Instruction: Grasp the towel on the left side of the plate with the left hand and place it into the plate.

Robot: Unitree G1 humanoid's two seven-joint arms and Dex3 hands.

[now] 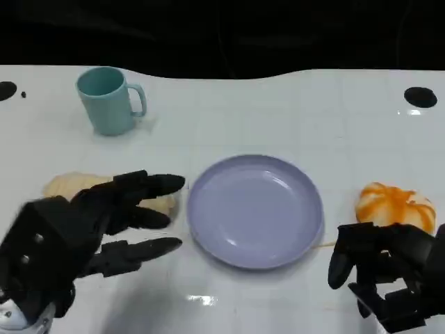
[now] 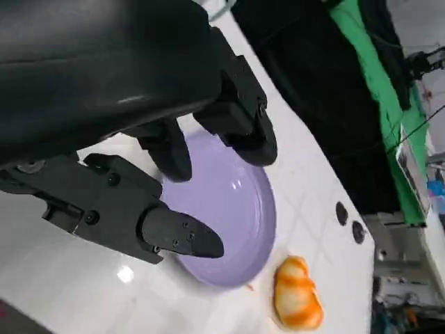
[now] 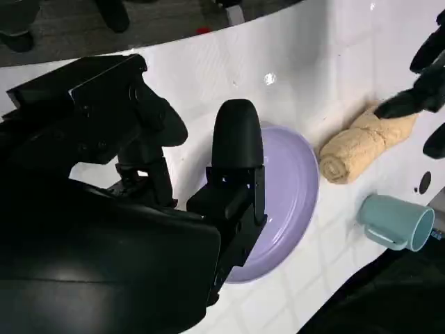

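Clearly we have our left hand [image 1: 104,223] spread and empty above the rolled towel [image 3: 361,142], which lies just left of the plate [image 1: 255,209] (ready to close on it), while our right hand [image 1: 386,268] rests curled, holding nothing, right of the plate.

White table [image 1: 292,104], perhaps green backdrop [image 2: 365,56].

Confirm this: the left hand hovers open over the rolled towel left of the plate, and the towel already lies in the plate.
Not quite. The left hand does hover open over the rolled towel, but the towel lies on the table beside the plate, not in it. The right wrist view shows this best.
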